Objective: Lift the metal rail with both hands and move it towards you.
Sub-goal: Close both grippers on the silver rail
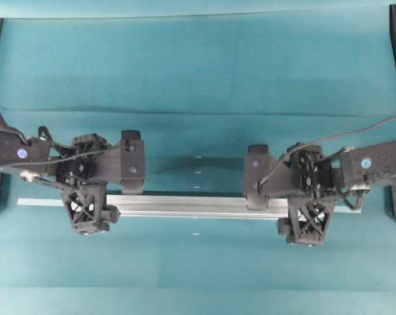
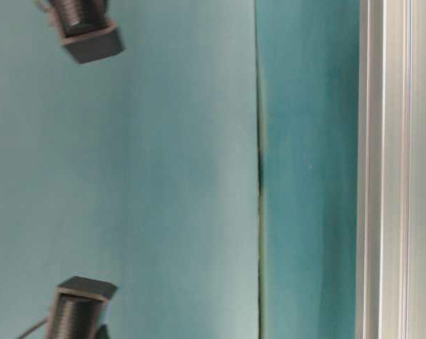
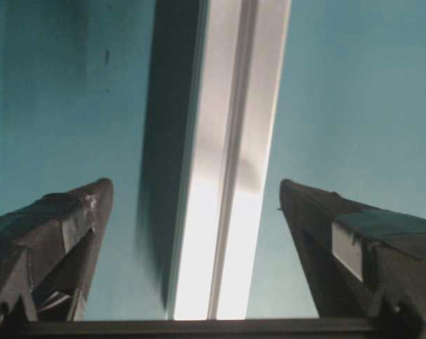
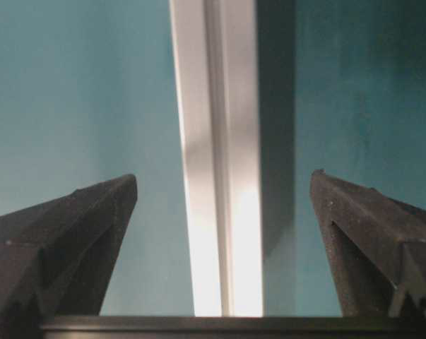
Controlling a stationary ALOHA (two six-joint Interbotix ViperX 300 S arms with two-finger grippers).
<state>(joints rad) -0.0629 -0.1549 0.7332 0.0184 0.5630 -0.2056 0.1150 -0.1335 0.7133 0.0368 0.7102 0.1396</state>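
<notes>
Straddling the rail, nothing gripped yet

Overhead, your left hand (image 1: pixel 91 205) and right hand (image 1: pixel 308 220) bracket the metal rail (image 1: pixel 191 205) lying on the worktop (image 1: pixel 198 65). Wrist views show both spread wide, fingers (image 3: pixel 57 233) clear. Closing, lifting, pulling remain.

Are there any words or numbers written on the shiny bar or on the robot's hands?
None can be read.
The metal rail: bare silver grooves, no print in any view.
The left gripper and the right gripper: plain black fingers, no lettering.
Small white marks on the table: too small to tell whether they are writing.
</notes>
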